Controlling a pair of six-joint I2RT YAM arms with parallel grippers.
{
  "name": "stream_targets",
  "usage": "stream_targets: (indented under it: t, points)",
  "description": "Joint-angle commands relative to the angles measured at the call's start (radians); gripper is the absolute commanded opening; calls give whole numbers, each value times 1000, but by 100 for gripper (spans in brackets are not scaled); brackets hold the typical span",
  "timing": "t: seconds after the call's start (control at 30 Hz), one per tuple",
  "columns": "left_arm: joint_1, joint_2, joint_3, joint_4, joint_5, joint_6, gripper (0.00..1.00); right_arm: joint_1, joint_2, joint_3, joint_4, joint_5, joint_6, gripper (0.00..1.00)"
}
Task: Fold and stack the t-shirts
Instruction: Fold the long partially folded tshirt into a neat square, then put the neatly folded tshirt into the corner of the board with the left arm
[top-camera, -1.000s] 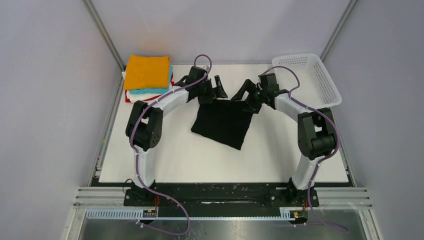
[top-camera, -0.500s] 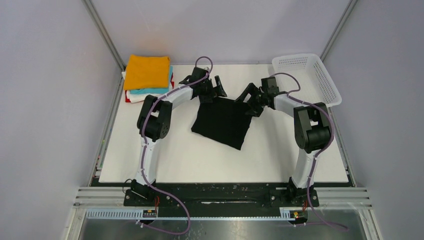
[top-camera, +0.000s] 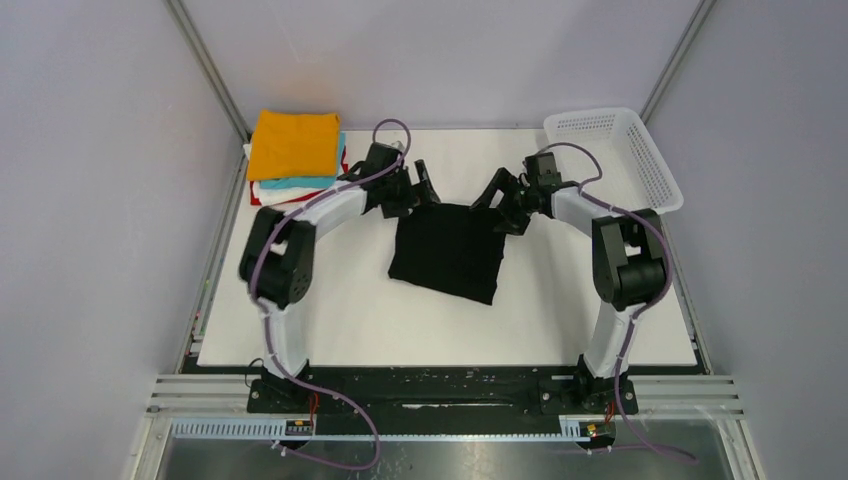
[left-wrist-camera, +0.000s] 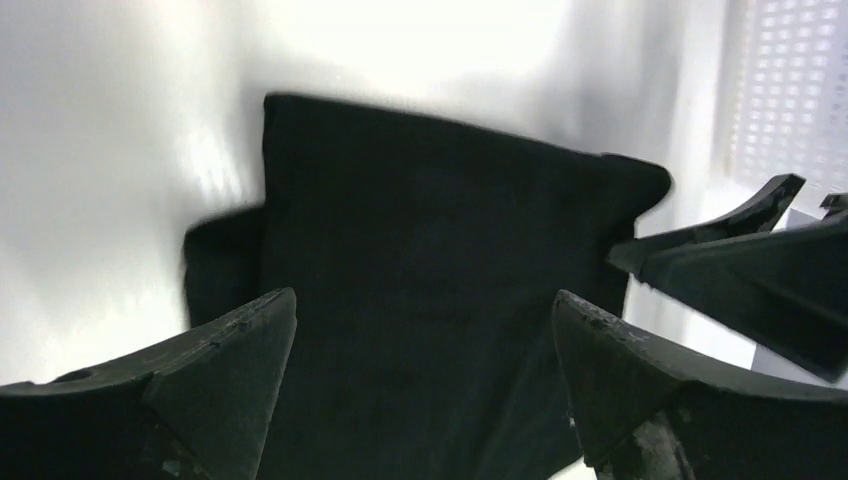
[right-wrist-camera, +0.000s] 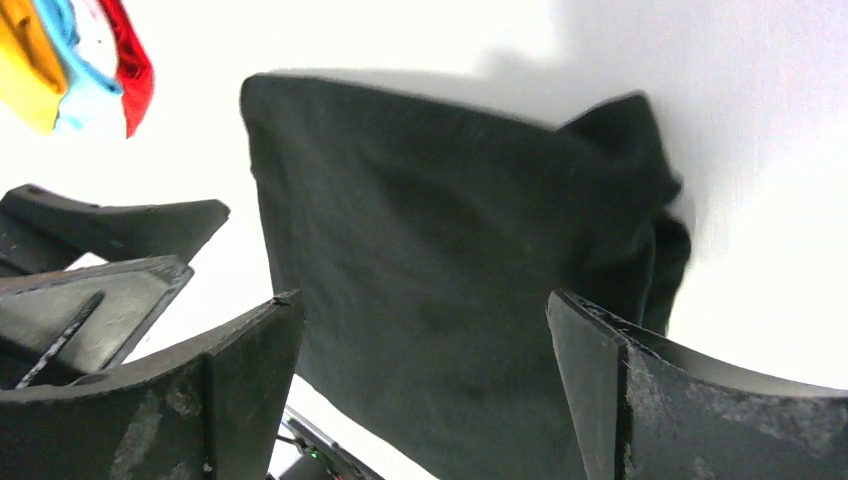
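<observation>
A black t-shirt (top-camera: 446, 252), folded into a rough square, lies flat on the middle of the white table (top-camera: 350, 310). My left gripper (top-camera: 420, 190) is open and empty over its far left corner. My right gripper (top-camera: 493, 196) is open and empty over its far right corner. In the left wrist view the left gripper (left-wrist-camera: 422, 300) is spread wide above the black t-shirt (left-wrist-camera: 430, 230). In the right wrist view the right gripper (right-wrist-camera: 422, 300) is spread the same way above the black t-shirt (right-wrist-camera: 450, 230). A stack of folded t-shirts (top-camera: 293, 155), orange on top with turquoise, white and red below, sits at the far left.
A white mesh basket (top-camera: 655, 165) stands at the far right corner. The right gripper's fingers (left-wrist-camera: 740, 260) show at the right of the left wrist view. The left gripper's fingers (right-wrist-camera: 110, 235) and the stack (right-wrist-camera: 70, 55) show in the right wrist view. Grey walls enclose the table.
The black t-shirt has turned and now lies squarer, with its far edge level. Both open grippers are still at its far corners, the left one shifted slightly left and toward the front, the right one barely moved.
</observation>
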Motion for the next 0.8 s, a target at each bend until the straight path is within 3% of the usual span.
stream_targets:
  t: [0.0, 0.13, 0.3, 0.77]
  points:
    - [-4, -304, -149, 65, -141, 41, 99, 8, -253, -41, -57, 65, -104, 99]
    - [-2, -374, -229, -23, -180, 73, 99, 0, -447, -215, -37, 137, -103, 100]
    - [1, -325, -231, -114, -219, 108, 99, -42, -655, -415, -16, 171, -76, 99]
    - [-35, -51, -97, -189, -149, 110, 95, -77, -878, -482, -128, 207, -122, 100]
